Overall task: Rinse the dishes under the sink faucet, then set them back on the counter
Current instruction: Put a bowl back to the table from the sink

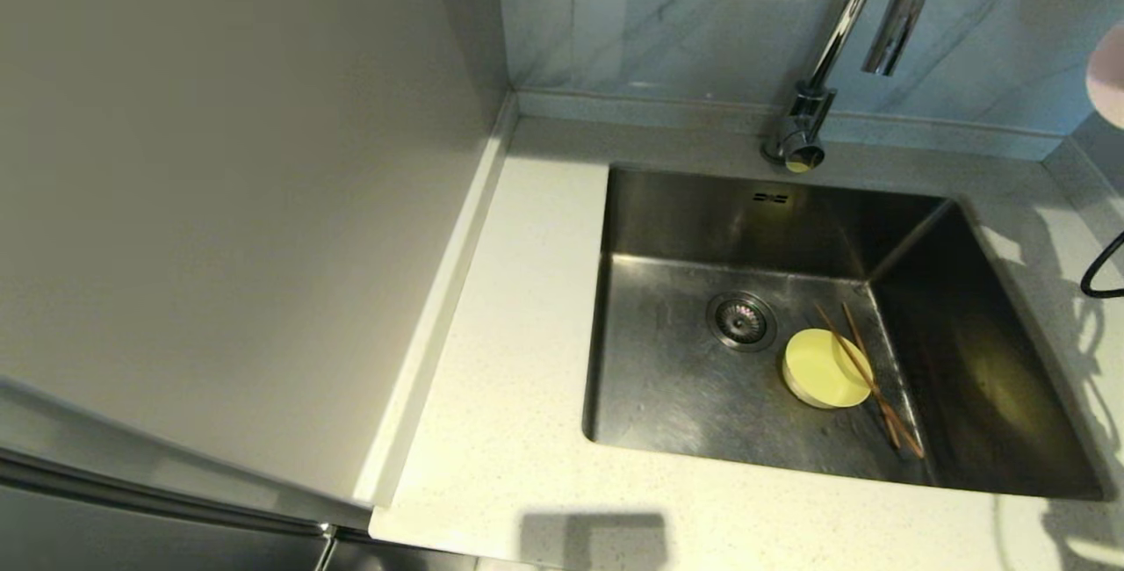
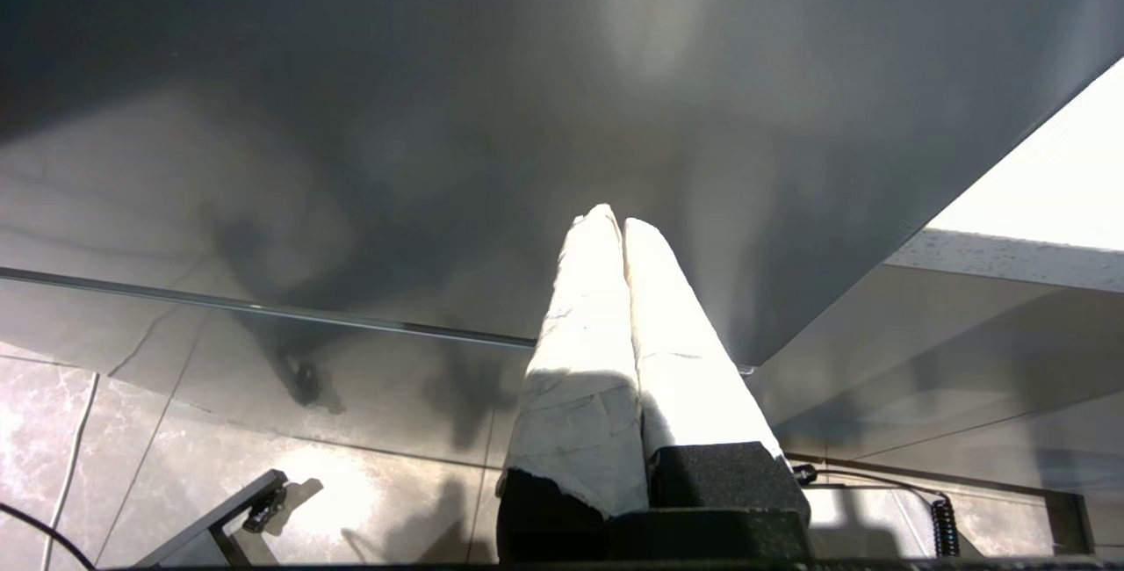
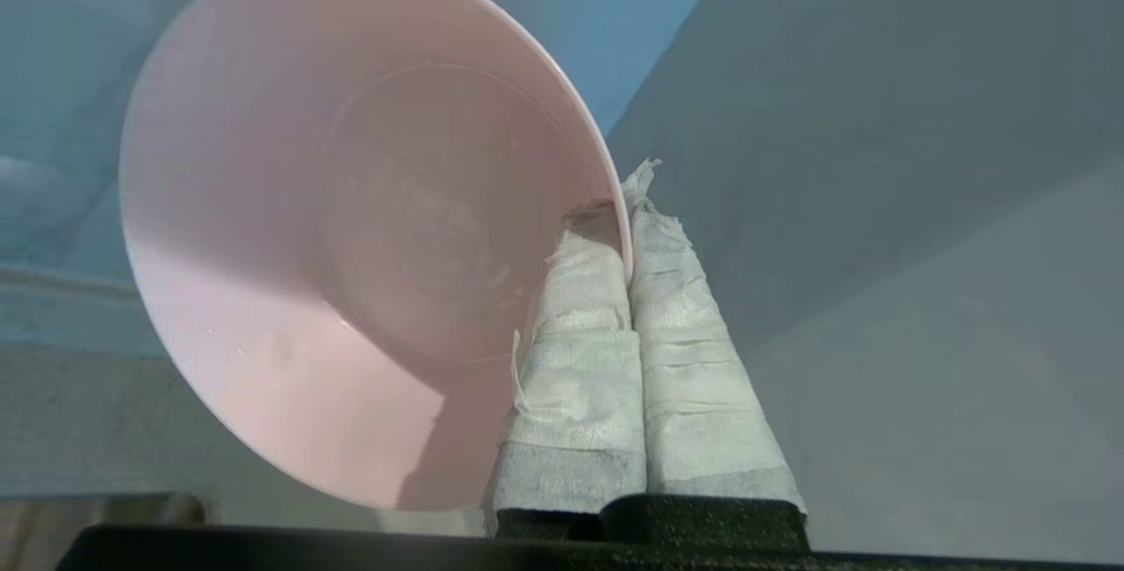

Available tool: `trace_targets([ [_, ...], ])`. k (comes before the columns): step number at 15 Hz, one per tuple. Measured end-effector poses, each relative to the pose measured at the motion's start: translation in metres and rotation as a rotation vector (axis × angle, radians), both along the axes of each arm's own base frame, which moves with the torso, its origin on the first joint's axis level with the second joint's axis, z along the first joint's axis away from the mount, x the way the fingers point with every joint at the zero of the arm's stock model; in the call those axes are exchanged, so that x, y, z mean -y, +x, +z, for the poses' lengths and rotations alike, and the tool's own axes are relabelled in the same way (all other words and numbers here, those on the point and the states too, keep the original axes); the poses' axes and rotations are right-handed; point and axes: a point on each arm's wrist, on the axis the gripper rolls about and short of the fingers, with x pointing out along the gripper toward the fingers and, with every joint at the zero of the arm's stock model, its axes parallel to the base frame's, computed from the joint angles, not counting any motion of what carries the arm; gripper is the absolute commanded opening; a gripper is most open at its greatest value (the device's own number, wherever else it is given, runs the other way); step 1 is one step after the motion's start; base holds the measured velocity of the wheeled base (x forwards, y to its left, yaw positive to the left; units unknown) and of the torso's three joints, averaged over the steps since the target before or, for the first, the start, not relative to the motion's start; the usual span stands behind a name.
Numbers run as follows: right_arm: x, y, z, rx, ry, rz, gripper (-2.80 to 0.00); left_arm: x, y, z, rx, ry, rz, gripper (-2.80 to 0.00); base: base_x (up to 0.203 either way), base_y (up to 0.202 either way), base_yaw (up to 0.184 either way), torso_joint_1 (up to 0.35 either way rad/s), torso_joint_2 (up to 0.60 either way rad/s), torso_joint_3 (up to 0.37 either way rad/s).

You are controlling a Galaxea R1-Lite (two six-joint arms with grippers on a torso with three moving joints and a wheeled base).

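**Pink bowl held aloft by its rim**

The right gripper (image 3: 625,228) clamps the rim of the small pale pink round bowl (image 3: 351,228), tipped on edge, its hollow facing the wrist camera. In the square steel sink (image 1: 667,228), two thin brown wooden chopsticks (image 1: 869,378) lie nearly parallel, running front to back, across the yellow-green bowl (image 1: 825,369). The left gripper (image 2: 622,224) hangs pressed together, low beside the cabinet.

Brushed stainless steel sink (image 1: 667,378), shiny chrome faucet (image 1: 843,26), finely speckled off-white stone counter (image 1: 518,360), smooth matt pink bowl (image 3: 351,228), thin brown wooden chopsticks (image 1: 865,373), glossy marbled wall tile (image 1: 667,18)
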Motion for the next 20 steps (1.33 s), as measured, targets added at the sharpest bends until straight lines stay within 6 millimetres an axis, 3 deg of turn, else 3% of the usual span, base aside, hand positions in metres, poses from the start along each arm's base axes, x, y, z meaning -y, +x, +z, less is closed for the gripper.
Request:
trace_targets([
  [5,0.005,0.010,0.024,-0.096,0.050,-0.006,-2.80,0.000,0.000,0.000,0.000,0.000,0.000,-2.80,0.000,0.000,0.000,0.000,0.00,0.000],
  [10,0.023,0.020,0.041,-0.411,0.365,-0.072,-2.80,0.000,0.000,0.000,0.000,0.000,0.000,-2.80,0.000,0.000,0.000,0.000,0.00,0.000],
  [14,0.035,0.040,0.011,-0.649,0.614,-0.112,-2.80,0.000,0.000,0.000,0.000,0.000,-0.001,-2.80,0.000,0.000,0.000,0.000,0.00,0.000],
  [20,0.062,0.090,-0.013,-0.661,0.660,-0.123,-2.80,0.000,0.000,0.000,0.000,0.000,0.000,-2.80,0.000,0.000,0.000,0.000,0.00,0.000],
])
